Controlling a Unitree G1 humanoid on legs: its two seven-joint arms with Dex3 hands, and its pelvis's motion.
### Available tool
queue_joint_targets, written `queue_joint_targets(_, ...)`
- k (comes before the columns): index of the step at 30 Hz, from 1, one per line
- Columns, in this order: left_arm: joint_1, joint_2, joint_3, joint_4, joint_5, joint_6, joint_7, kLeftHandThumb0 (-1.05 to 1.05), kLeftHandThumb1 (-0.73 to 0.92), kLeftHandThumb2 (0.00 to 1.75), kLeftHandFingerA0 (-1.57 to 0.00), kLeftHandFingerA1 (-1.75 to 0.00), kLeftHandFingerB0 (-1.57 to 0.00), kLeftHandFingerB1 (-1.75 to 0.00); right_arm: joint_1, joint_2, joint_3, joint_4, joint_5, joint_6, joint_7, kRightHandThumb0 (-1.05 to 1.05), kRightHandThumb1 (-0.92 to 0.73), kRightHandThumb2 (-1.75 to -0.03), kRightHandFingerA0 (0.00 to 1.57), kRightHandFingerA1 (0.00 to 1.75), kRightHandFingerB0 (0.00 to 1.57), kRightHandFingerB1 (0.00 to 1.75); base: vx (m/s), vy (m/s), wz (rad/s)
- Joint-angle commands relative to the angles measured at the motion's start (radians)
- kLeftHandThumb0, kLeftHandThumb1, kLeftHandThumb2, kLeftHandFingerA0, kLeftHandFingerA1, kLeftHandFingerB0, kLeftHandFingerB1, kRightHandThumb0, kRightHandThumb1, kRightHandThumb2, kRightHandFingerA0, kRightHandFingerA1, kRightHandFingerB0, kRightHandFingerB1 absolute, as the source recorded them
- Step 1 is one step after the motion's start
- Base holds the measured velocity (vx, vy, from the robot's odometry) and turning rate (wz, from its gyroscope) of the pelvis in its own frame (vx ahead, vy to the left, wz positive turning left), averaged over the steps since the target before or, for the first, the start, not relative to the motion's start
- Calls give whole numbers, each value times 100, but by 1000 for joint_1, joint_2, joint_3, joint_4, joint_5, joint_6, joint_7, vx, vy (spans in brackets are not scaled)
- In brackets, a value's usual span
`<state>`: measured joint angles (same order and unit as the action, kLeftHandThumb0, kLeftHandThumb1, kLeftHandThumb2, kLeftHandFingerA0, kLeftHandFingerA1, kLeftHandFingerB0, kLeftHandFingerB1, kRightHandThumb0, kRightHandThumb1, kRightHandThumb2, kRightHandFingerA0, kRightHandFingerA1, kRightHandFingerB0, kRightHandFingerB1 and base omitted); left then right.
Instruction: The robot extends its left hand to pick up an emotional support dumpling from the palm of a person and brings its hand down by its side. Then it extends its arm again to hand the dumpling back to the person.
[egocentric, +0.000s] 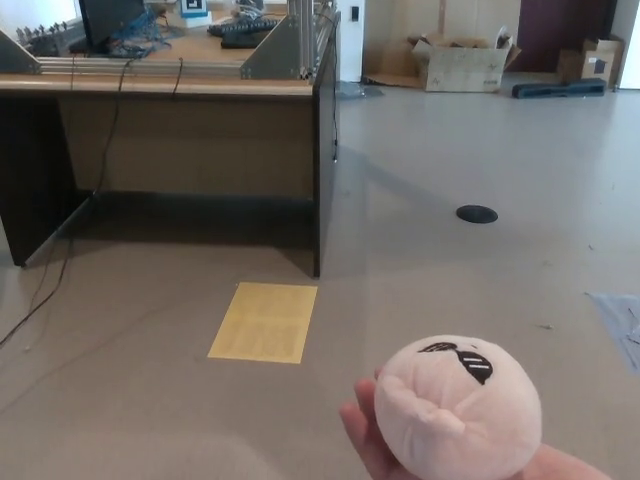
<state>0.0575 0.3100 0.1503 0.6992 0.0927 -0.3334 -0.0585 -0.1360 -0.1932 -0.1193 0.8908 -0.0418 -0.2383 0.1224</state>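
One wooden desk (190, 140) fills the upper left, cluttered on top with a monitor and cables, and it stands well apart from everything the task concerns. On the grey floor (450, 280) there are two cardboard boxes (462, 62) far off by the back wall, one yellow sheet of paper (264, 321) lying flat just in front of the desk, and one small dark round disc (477, 214) further right. Nearer the camera, at the bottom right, sits the single pink dumpling (458, 408), a round plush toy with a stitched black face on its top and a folded seam on its left side; it rests on the upturned palm of one person's hand (372, 440), of which only some fingers at its left and a little of the palm at its lower right show. It looks light, soft and squashy, with a fuzzy cloth surface that should not slip, and nothing about it seems breakable, so a firm squeeze would likely do no harm. The best hold is probably across its widest middle from above, thumb on one side and two fingers opposite, clear of the person's palm. Neither robot hand shows in the head view, so whether their fingers are spread or closed cannot be told, and the pick-up is not yet begun.
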Motion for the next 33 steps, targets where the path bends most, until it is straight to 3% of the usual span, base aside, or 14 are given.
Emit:
queue_joint_targets(1,-3,43,79,-55,-106,-179,-52,-58,44,73,-34,-46,-27,-41,-10,-8,-44,31,67,-179,56,-61,-50,-83,60,58,33,46,0,0,0)
queue_joint_targets(4,-28,74,108,-138,-146,-174,-103,-59,44,72,-32,-47,-20,-38,-23,-4,-46,42,65,-175,54,-59,-49,-82,60,58,33,46,0,0,0)
queue_joint_targets(5,-48,103,127,-246,-199,-149,-156,-28,29,87,-11,-51,-7,-49,-28,-5,-47,47,64,-179,54,-57,-50,-82,60,57,33,45,0,0,0)
queue_joint_targets(7,-76,143,145,-392,-281,-79,-224,-29,31,87,-4,-48,0,-46,-33,-9,-45,51,58,-186,51,-57,-50,-82,61,57,33,46,0,0,0)
queue_joint_targets(13,-308,358,145,-716,-444,107,-398,-32,31,88,-1,-48,0,-48,-50,0,-47,65,64,-186,53,-58,-50,-82,60,57,32,45,0,0,0)
queue_joint_targets(16,-358,389,137,-751,-468,141,-424,-32,31,88,-1,-48,0,-48,-54,2,-48,71,65,-190,55,-58,-50,-82,60,57,32,45,0,0,0)
queue_joint_targets(17,-487,458,89,-825,-481,230,-471,-33,25,85,0,-47,0,-47,-56,1,-49,72,65,-200,55,-53,-61,-59,65,46,39,33,0,0,0)
queue_joint_targets(20,-591,502,45,-875,-482,289,-506,-33,24,85,0,-47,0,-47,-58,-1,-50,76,63,-214,53,-55,-61,-59,65,47,39,34,0,0,0)
queue_joint_targets(21,-646,517,13,-895,-471,318,-525,-68,42,72,-19,-38,-10,-35,-63,-1,-50,78,64,-212,54,-53,-60,-58,63,47,40,34,0,0,0)
queue_joint_targets(22,-731,538,-38,-921,-451,365,-562,-33,18,81,0,-48,0,-48,-69,-1,-49,83,63,-210,53,-53,-61,-59,63,46,40,33,0,0,0)
queue_joint_targets(24,-842,569,-107,-955,-429,432,-610,-33,18,81,0,-48,0,-48,-77,-2,-48,90,60,-209,50,-53,-61,-59,63,46,40,33,0,0,0)
queue_joint_targets(30,-1149,499,-317,-965,-339,521,-745,-32,11,77,-1,-50,0,-47,-84,-1,-45,96,58,-208,51,-55,-61,-59,67,46,38,33,0,0,0)
queue_joint_targets(31,-1228,458,-378,-962,-312,544,-775,-68,41,54,-10,-29,-14,-27,-83,2,-45,97,60,-208,51,-55,-61,-59,67,46,38,33,0,0,0)
queue_joint_targets(33,-1287,424,-426,-959,-294,555,-799,-68,41,54,-10,-29,-14,-27,-80,5,-45,96,60,-210,51,-55,-61,-59,67,46,38,33,0,0,0)
